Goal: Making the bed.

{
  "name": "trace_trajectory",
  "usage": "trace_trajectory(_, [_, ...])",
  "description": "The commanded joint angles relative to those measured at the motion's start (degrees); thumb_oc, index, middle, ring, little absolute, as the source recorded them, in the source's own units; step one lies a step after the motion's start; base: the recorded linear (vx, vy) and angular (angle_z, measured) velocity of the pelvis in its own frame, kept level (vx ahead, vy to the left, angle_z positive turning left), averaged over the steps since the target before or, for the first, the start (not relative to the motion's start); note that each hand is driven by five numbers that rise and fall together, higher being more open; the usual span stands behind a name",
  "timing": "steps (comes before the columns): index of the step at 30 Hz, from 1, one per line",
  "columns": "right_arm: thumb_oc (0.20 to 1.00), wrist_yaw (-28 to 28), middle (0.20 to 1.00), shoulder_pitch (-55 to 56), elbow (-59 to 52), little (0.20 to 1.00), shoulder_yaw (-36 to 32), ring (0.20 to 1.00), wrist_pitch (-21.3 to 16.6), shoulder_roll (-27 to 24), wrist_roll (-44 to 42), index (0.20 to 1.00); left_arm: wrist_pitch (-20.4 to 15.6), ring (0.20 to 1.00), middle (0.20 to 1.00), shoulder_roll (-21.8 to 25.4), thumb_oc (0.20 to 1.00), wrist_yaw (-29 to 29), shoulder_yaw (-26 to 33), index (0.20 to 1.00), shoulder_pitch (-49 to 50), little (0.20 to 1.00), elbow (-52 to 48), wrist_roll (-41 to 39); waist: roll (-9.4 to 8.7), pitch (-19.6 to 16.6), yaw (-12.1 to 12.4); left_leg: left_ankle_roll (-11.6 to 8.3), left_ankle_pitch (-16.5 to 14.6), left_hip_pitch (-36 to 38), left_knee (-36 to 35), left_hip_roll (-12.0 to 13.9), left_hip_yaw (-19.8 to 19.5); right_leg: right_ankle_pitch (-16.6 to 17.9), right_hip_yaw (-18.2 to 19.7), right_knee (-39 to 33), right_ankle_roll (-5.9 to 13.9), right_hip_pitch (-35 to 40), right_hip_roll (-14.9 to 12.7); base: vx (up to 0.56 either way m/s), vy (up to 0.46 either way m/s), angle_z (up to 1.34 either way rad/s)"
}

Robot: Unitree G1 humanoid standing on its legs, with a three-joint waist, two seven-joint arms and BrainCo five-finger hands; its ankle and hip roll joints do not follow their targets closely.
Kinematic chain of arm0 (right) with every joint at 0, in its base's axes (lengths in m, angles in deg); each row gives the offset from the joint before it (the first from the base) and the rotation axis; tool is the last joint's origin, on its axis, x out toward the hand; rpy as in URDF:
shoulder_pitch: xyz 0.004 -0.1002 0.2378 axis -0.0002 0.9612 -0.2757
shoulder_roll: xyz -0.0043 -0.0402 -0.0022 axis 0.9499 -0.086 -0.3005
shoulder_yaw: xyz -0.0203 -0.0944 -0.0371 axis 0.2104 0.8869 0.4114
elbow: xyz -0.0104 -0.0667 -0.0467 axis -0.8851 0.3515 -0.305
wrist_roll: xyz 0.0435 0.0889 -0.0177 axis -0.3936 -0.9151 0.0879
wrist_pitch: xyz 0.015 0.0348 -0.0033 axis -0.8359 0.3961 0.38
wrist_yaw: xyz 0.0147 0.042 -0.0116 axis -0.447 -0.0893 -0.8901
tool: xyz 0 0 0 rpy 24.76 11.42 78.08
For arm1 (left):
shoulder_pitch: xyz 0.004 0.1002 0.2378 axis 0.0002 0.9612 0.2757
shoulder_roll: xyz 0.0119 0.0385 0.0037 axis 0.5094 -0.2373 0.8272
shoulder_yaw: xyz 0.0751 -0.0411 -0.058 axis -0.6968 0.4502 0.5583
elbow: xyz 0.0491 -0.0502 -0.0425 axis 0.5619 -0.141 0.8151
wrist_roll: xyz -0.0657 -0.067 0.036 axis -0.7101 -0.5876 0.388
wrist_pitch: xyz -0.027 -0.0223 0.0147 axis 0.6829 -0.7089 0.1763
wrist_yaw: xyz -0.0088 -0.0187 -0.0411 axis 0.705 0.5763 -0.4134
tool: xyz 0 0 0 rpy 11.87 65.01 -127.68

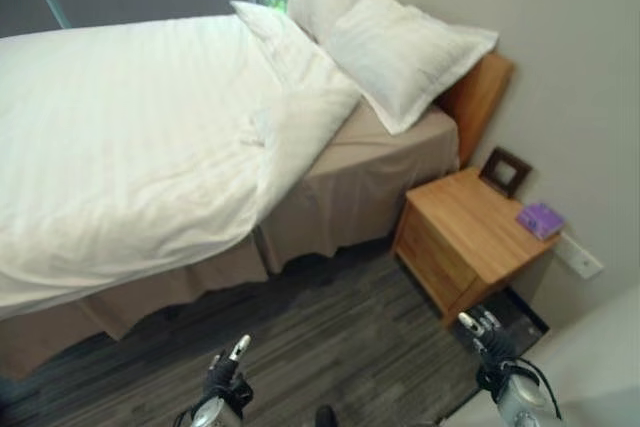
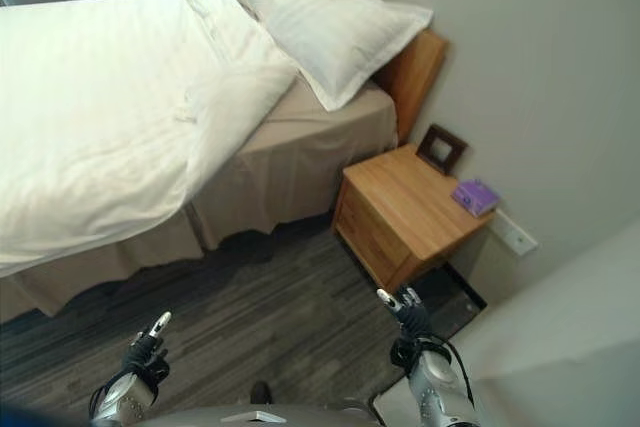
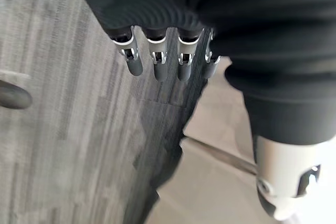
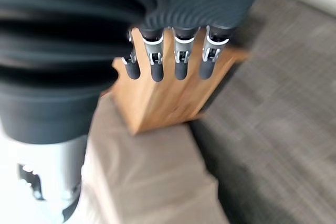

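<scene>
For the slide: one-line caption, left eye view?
Both hands low, left hand and right hand empty, before the rumpled duvet.

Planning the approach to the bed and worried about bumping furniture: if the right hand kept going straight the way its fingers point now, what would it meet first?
Probably the wooden nightstand. The right hand hangs open, holding nothing, and its fingers aim at the nightstand's corner, with the tan bed skirt beside it. Depth is unclear.
</scene>
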Motion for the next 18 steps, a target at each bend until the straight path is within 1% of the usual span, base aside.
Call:
trace_trajectory(1, [1.000, -0.9, 1.000, -1.2, -1.6, 1.000, -0.5, 1.000, -1.7, -2.1, -0.8, 1.000, -1.6, 1.000, 1.000, 1.2, 1.000, 0.5, 0.8, 1.000, -4.1, 1.000, -3.7, 1.8, 2.03, 2.9, -2.6, -4.33, 1.0, 2.9, 0.2, 5.7, -3.4, 16.6, -4.4, -24.9, 0.73, 5.1, -0.1, 0.39, 0.063, 0.57])
trace_trajectory(2, [1.000, -1.2, 1.000, -0.9, -1.5, 1.000, -0.5, 1.000, -1.7, -2.3, -0.2, 1.000, -1.8, 1.000, 1.000, 1.0, 1.000, 1.1, 0.6, 1.000, -4.3, 1.000, -4.1, 1.2, 1.66, 2.6, -3.1, -4.46, 0.5, 3.4, 0.1, 5.2, -4.1, 16.2, -4.3, -28.7, 0.85, 5.2, 0.2, 0.19, 0.012, 0.67])
trace_trajectory(3, [1.000, -1.2, 1.000, -0.9, -1.5, 1.000, -0.5, 1.000, -1.7, -2.3, -0.2, 1.000, -1.8, 1.000, 1.000, 1.0, 1.000, 1.1, 0.6, 1.000, -4.3, 1.000, -4.1, 1.1, 1.67, 2.7, -3.3, -4.47, 0.4, 3.6, 0.1, 5.2, -4.3, 16.1, -4.5, -28.8, 0.85, 5.5, 0.2, 0.21, 0.002, 0.47])
trace_trajectory(4, [1.000, -1.3, 1.000, -0.5, -1.7, 1.000, -0.3, 1.000, -1.6, -2.5, 0.2, 1.000, -2.2, 1.000, 1.000, 0.6, 1.000, 1.2, 0.0, 1.000, -4.6, 1.000, -5.4, 0.5, 1.18, 2.4, -3.8, -4.70, -0.3, 4.2, 0.0, 4.6, -4.8, 15.9, -4.5, -34.5, 1.05, 5.8, 0.5, 0.11, -0.001, 0.70])
trace_trajectory(5, [1.000, -1.3, 1.000, -0.5, -1.7, 1.000, -0.3, 1.000, -1.6, -2.5, 0.2, 1.000, -2.2, 1.000, 1.000, 0.6, 1.000, 1.2, 0.0, 1.000, -4.6, 1.000, -5.4, 0.5, 1.18, 2.4, -3.8, -4.70, -0.3, 4.3, 0.0, 4.6, -4.9, 15.9, -4.5, -34.5, 1.04, 5.9, 0.5, 0.36, -0.011, 0.85])
trace_trajectory(6, [1.000, -1.2, 1.000, -0.3, -1.4, 1.000, 0.1, 1.000, -1.2, -2.6, 0.3, 1.000, -2.0, 1.000, 1.000, 0.1, 1.000, 1.2, -0.8, 1.000, -5.0, 1.000, -5.6, 0.6, -0.29, 1.5, -3.6, -5.21, -2.0, 5.7, 0.1, 3.5, -5.2, 14.6, -6.5, -47.6, 0.99, 9.5, 0.4, 0.25, -0.010, 0.78])
trace_trajectory(7, [1.000, -1.2, 1.000, -0.3, -1.4, 1.000, 0.0, 1.000, -1.2, -2.6, 0.3, 1.000, -2.0, 1.000, 1.000, 0.1, 1.000, 1.2, -0.8, 1.000, -4.9, 1.000, -5.7, 0.6, -0.27, 1.6, -3.6, -5.22, -2.0, 5.9, 0.1, 3.5, -5.2, 14.7, -6.6, -47.8, 0.99, 9.7, 0.4, 0.31, -0.030, 0.34])
trace_trajectory(8, [1.000, -1.5, 1.000, -0.3, -1.0, 1.000, 0.4, 1.000, -1.1, -2.8, 1.0, 1.000, -2.1, 1.000, 1.000, 0.2, 1.000, 1.2, -0.6, 1.000, -4.8, 1.000, -5.2, 1.1, -0.79, 1.2, -2.9, -5.42, -2.1, 5.7, 0.2, 3.5, -4.8, 14.0, -7.4, -50.5, 0.42, 11.8, 0.5, 0.14, -0.072, 0.05])
trace_trajectory(9, [1.000, -1.4, 1.000, -0.9, -1.1, 1.000, 0.9, 1.000, -1.2, -3.1, 0.8, 1.000, -1.8, 1.000, 1.000, -0.2, 1.000, 1.5, -0.4, 1.000, -3.8, 1.000, -4.7, 1.2, -1.25, 0.0, -1.3, -5.58, -2.1, 5.0, 0.2, 3.5, -4.5, 13.4, -7.0, -54.3, 0.36, 14.8, 0.8, 0.19, -0.102, 0.04])
trace_trajectory(10, [1.000, -1.5, 1.000, -1.3, -1.0, 1.000, 0.9, 1.000, -1.5, -3.3, 0.1, 1.000, -2.0, 1.000, 1.000, -0.4, 1.000, 1.6, 0.0, 1.000, -2.9, 1.000, -4.2, 1.0, -1.48, -0.7, -1.0, -5.56, -2.1, 4.9, 0.0, 3.4, -5.0, 13.3, -5.6, -56.3, 0.22, 15.8, 1.6, 0.13, -0.082, -0.09])
trace_trajectory(13, [1.000, -1.6, 1.000, -1.4, -1.8, 1.000, 0.6, 1.000, -1.8, -3.8, -0.4, 1.000, -2.0, 1.000, 1.000, -0.6, 1.000, 1.4, 0.9, 1.000, -1.6, 1.000, -2.7, 0.7, -1.32, -1.4, -0.4, -5.66, -2.1, 5.0, -0.3, 3.5, -5.1, 13.6, -5.9, -57.9, 0.00, 16.9, 1.7, 0.12, -0.047, -0.26])
trace_trajectory(14, [1.000, -1.3, 1.000, -0.9, -2.4, 1.000, -0.2, 1.000, -2.1, -4.2, -0.5, 1.000, -1.2, 1.000, 1.000, -1.0, 1.000, 1.8, 0.9, 1.000, -0.7, 1.000, -1.7, 1.4, -1.22, -2.0, -0.4, -5.77, -2.4, 5.0, -0.4, 3.6, -5.1, 13.6, -5.4, -59.0, -0.38, 17.6, 2.2, 0.13, -0.039, -0.27])
trace_trajectory(18, [1.000, -1.3, 1.000, -0.3, -2.0, 1.000, -1.1, 1.000, -2.0, -4.1, -0.9, 1.000, -0.7, 1.000, 1.000, -1.1, 1.000, 2.1, 0.9, 1.000, -0.4, 1.000, -1.1, 2.5, -1.07, -2.1, -0.4, -5.89, -2.5, 5.3, -0.4, 3.7, -5.2, 13.2, -5.3, -59.4, -0.71, 18.4, 2.5, 0.08, -0.033, -0.14])
